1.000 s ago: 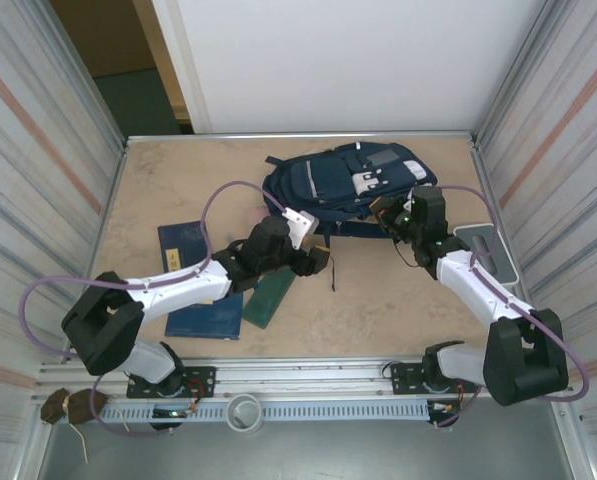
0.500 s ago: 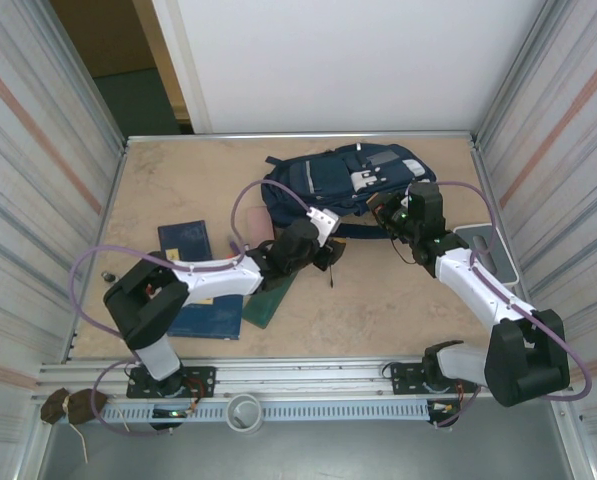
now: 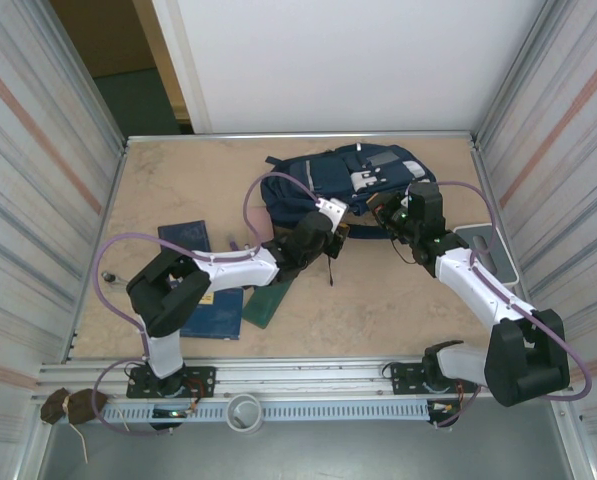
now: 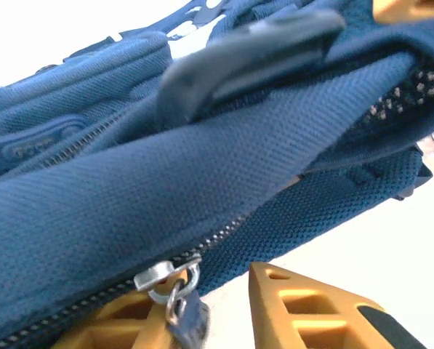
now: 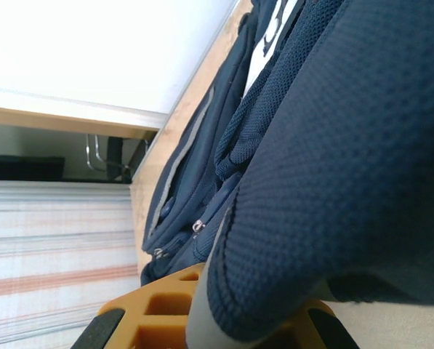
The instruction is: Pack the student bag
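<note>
From above, the student bag (image 3: 323, 185) lies flat on the far middle part of the tabletop (image 3: 378, 310), near the back wall, with its white patch turned up. Both my arms reach to its near edge: my left jaws are at the near side of the bag, about in the middle, and my right jaws are at its right near corner, just beside the left ones. On the left part of the tabletop lies a dark blue notebook (image 3: 183, 238), and a green book (image 3: 266, 305) lies partly under my left arm. A grey tray (image 3: 483, 245) stands at the right edge. In my left wrist view the student bag (image 4: 166, 182) is very close, and its zipper line runs across the low part of the picture. The metal slider (image 4: 162, 275) carries a dark zipper pull (image 4: 184, 320) that hangs down between my orange fingers (image 4: 311, 305). My left jaws are parted, with a visible gap on the right side of the pull, so they do not clamp it. In my right wrist view the navy mesh fabric of the student bag (image 5: 333, 160) comes down between my orange fingers (image 5: 166, 305). My right jaws are closed on this padded edge and grip it.
</note>
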Robot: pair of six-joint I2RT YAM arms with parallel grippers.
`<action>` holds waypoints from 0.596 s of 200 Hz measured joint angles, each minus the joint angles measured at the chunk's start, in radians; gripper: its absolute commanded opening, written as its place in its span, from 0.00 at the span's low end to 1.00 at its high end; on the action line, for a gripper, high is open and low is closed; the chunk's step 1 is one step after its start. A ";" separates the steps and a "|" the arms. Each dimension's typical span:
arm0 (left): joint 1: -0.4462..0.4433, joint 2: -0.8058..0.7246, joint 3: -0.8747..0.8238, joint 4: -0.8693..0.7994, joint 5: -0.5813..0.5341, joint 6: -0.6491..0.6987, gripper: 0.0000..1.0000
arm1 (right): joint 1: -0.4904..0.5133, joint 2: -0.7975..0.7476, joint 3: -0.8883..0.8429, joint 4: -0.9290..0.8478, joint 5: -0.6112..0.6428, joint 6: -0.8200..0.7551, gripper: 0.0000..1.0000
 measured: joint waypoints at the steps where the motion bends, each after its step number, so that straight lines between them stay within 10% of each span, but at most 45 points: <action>1: 0.000 0.000 0.000 0.000 -0.003 -0.005 0.13 | 0.000 0.000 0.000 0.000 0.000 0.000 0.00; 21: 0.003 0.002 0.008 -0.001 -0.017 -0.011 0.00 | 0.000 0.000 0.000 -0.009 0.007 -0.001 0.00; 119: 0.117 -0.129 -0.117 -0.038 0.196 -0.008 0.00 | -0.160 0.023 0.027 -0.162 -0.137 -0.194 0.00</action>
